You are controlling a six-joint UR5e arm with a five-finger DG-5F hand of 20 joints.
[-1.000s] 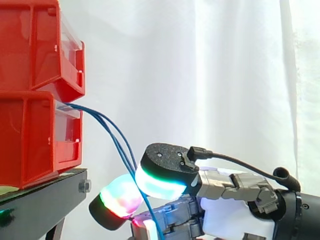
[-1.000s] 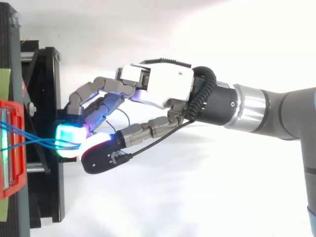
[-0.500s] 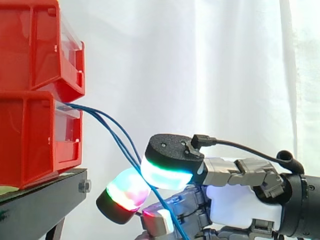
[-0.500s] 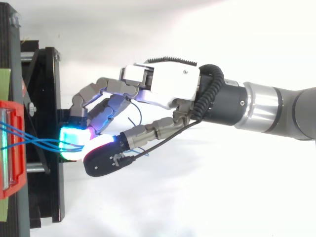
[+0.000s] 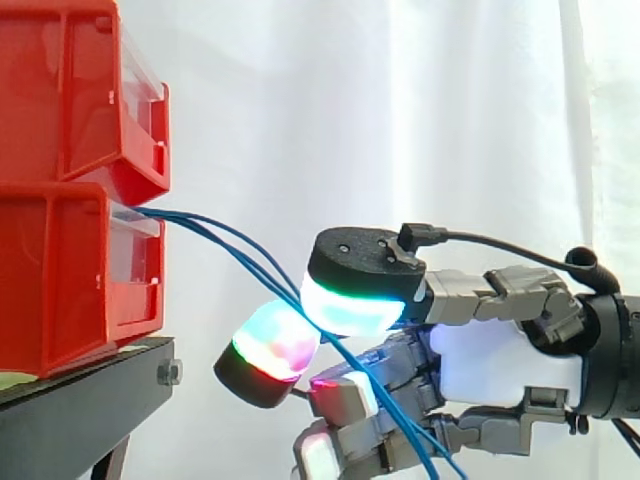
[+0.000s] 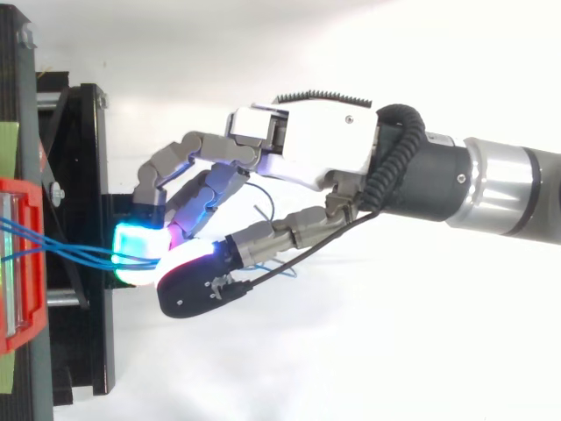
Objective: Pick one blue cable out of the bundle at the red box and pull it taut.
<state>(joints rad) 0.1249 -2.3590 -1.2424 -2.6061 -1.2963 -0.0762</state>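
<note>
Left edge: stacked red bins [image 5: 60, 280] on the black stand [image 5: 90, 395]. The blue cables [image 5: 240, 252] come out of the lower bin's front, past the stand's right edge, and slope down to the right into the hand [image 5: 500, 360].

Hand state: fingers curled, with a glowing pad [image 5: 355, 305] above and another [image 5: 275, 345] below closed on the cables. In the top view the strands run from the bin [image 6: 17, 263] straight into the gap between the cyan pad [image 6: 140, 246] and the pad beside it.

Progress, as a judgement: the grasp is made but the pull is not finished. The span from bin to pads bows a little and is not a straight line, so it looks slack. More pull away from the bins is left.

Hard to tell: several strands enter the pinch together, so I cannot say whether one is singled out or all are clamped. The contact is hidden by the pads. Past the hand the strands drop off the side view's bottom edge. Their ends inside the bin are hidden.
</note>
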